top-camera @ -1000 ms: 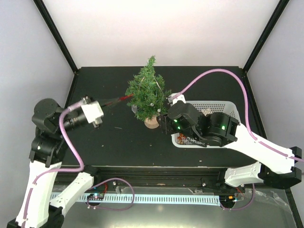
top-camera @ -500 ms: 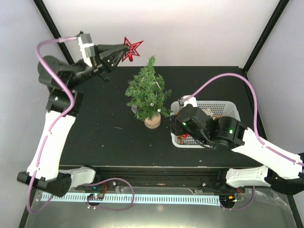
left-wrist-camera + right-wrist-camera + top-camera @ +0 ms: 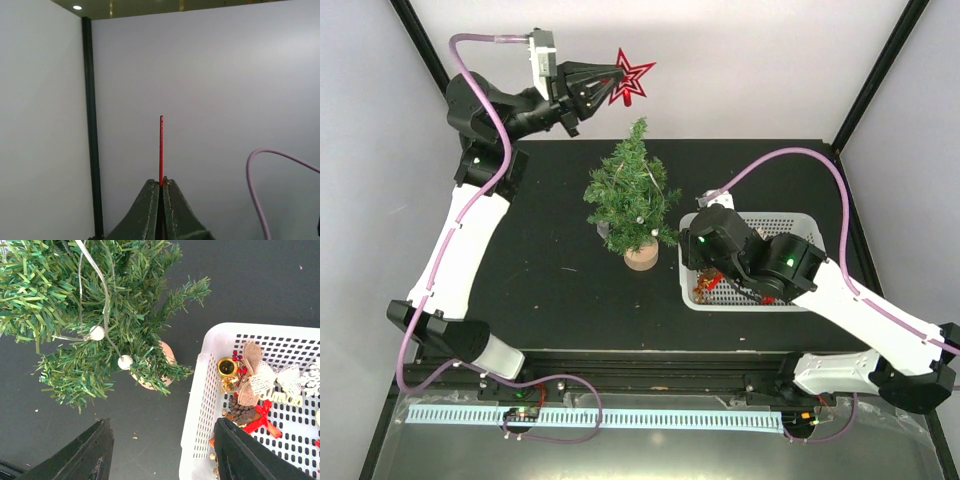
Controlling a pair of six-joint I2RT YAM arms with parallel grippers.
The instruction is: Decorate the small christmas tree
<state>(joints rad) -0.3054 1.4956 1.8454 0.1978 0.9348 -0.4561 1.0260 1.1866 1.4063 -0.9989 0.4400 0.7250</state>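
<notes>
The small christmas tree (image 3: pixel 632 195) stands upright on its round wooden base (image 3: pixel 640 258) mid-table, with a thin wire of white beads on its branches; it also shows in the right wrist view (image 3: pixel 90 315). My left gripper (image 3: pixel 610 82) is raised high above and behind the tree, shut on a red star (image 3: pixel 628 82). In the left wrist view the star (image 3: pixel 161 150) shows edge-on as a thin red line between the closed fingers. My right gripper (image 3: pixel 162 452) is open and empty, low over the table at the left rim of the white basket (image 3: pixel 197 405).
The white basket (image 3: pixel 800 222) at the right holds several ornaments: a gold bell (image 3: pixel 226 367), a burlap bow (image 3: pixel 250 372), a pine cone, red ribbon. Black frame posts stand at the back corners. A purple cable (image 3: pixel 260 180) loops near the left wrist.
My left arm has swung from low beside the tree up and to the right, carrying the red star high behind the tree top. My right gripper shifted slightly toward the basket's left rim.
</notes>
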